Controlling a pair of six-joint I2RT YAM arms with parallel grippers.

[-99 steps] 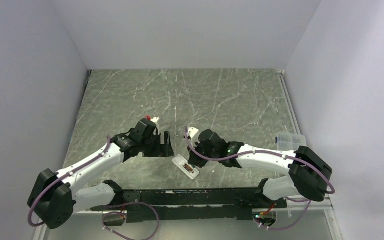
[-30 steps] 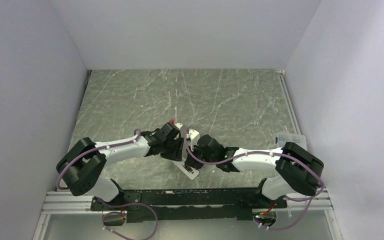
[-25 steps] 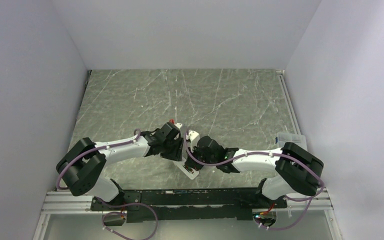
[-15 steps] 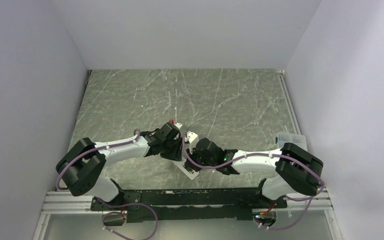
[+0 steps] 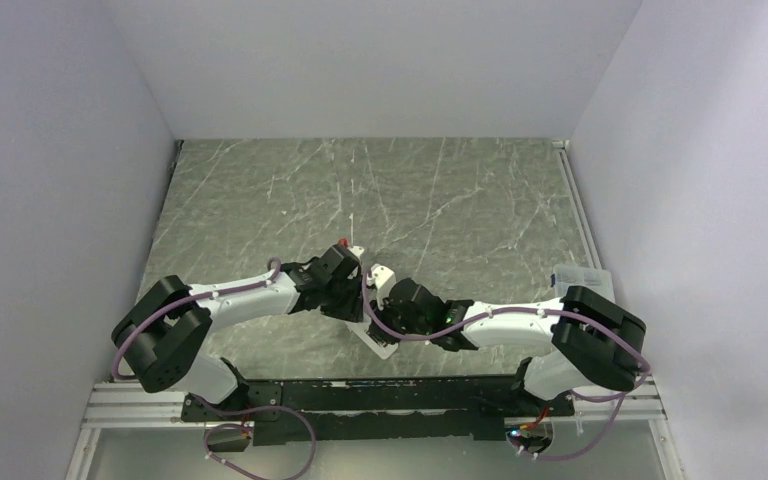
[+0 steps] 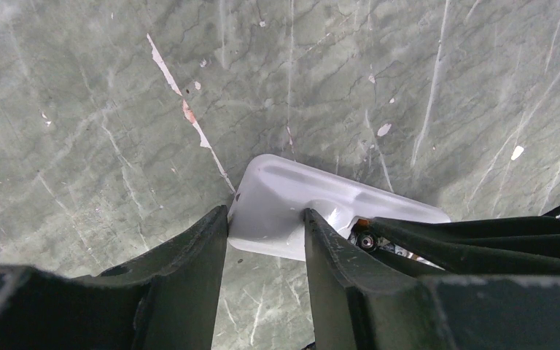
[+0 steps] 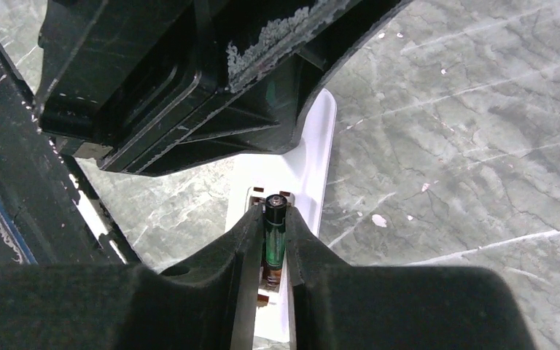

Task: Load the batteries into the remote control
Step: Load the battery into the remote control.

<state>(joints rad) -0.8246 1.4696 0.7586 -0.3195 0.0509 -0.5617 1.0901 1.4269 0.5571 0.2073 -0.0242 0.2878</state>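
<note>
The white remote control point(image 5: 381, 341) lies on the marble table between the two wrists. My left gripper point(image 6: 266, 211) is shut across its rounded end point(image 6: 292, 197), one finger at the short edge, the other over the body. My right gripper point(image 7: 273, 211) is shut on a dark green battery point(image 7: 275, 230), with both fingers against its sides. The battery lies lengthwise over the brownish-orange recess point(image 7: 262, 281) of the remote point(image 7: 313, 153). Its metal end point(image 6: 367, 239) and the right fingers point(image 6: 467, 237) also show in the left wrist view. From above, the left gripper point(image 5: 358, 308) and right gripper point(image 5: 384, 322) nearly touch. Only one battery shows.
A clear plastic box point(image 5: 580, 278) stands by the table's right edge behind the right arm. The black rail point(image 5: 380, 395) holding the arm bases runs along the near edge. Grey walls close in on three sides.
The left arm has swung in from the left and closed on the remote. Over the last second the right gripper has edged slightly left over the remote, with the battery between its fingers.
</note>
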